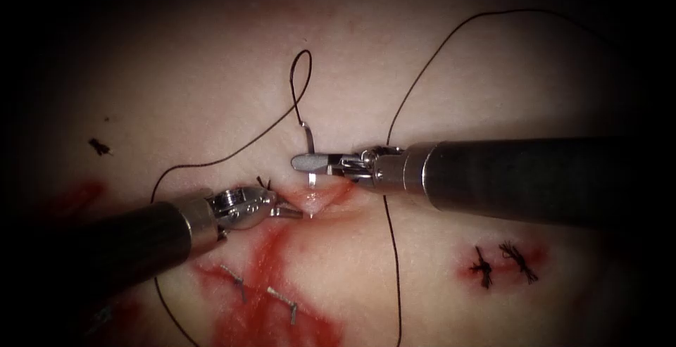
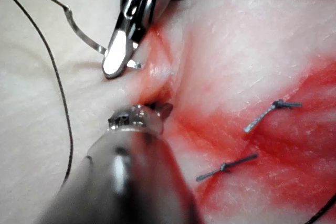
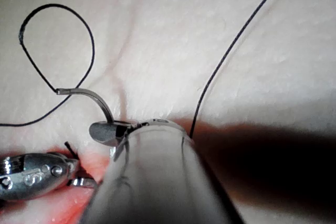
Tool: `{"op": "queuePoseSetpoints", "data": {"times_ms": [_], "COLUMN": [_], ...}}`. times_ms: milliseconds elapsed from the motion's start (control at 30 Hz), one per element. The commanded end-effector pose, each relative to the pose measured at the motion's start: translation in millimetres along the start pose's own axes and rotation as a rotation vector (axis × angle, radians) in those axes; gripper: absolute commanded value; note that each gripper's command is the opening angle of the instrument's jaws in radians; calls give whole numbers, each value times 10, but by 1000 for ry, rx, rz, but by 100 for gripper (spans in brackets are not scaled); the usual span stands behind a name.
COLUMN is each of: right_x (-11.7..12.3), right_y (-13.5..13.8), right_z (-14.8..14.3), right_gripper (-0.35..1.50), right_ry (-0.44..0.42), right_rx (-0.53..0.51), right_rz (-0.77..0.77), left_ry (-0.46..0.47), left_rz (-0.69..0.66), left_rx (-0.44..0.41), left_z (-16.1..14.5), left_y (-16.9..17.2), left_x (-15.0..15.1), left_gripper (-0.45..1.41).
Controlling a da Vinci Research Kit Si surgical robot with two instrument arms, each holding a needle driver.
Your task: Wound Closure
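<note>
Right hand point(image 1: 307, 163) clenched on needle point(image 1: 308, 136) near mid-curve, tail end free above cut point(image 1: 317, 199). Left hand point(image 1: 290, 212) grasping tissue point(image 1: 493, 93) at cut's left edge. Thread point(image 1: 299, 79) looped above.

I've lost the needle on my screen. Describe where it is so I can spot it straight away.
Start at the right arm's tool coming in along the tissue to the cut. Its jaws are shut on the needle, which curves up from them. Unlike the dark thread looping from its tail, it is a short, shiny metal arc.

two claws point(image 1: 294, 212) point(image 1: 304, 163), one needle point(image 1: 308, 136), one thread point(image 1: 422, 72)
</note>
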Motion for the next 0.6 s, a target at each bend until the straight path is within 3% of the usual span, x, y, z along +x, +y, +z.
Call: {"op": "queuePoseSetpoints", "data": {"times_ms": [33, 600], "right_x": [-3, -30], "right_y": [8, 15], "right_z": [7, 13], "right_gripper": [-35, -35], "right_ry": [-3, -19], "right_rx": [-2, 28], "right_rz": [-1, 95], "left_ry": [2, -1], "left_rz": [1, 0], "left_rx": [-1, 4], "left_z": [8, 6], "left_y": [-2, -4], "left_x": [1, 3], "left_gripper": [29, 29]}}
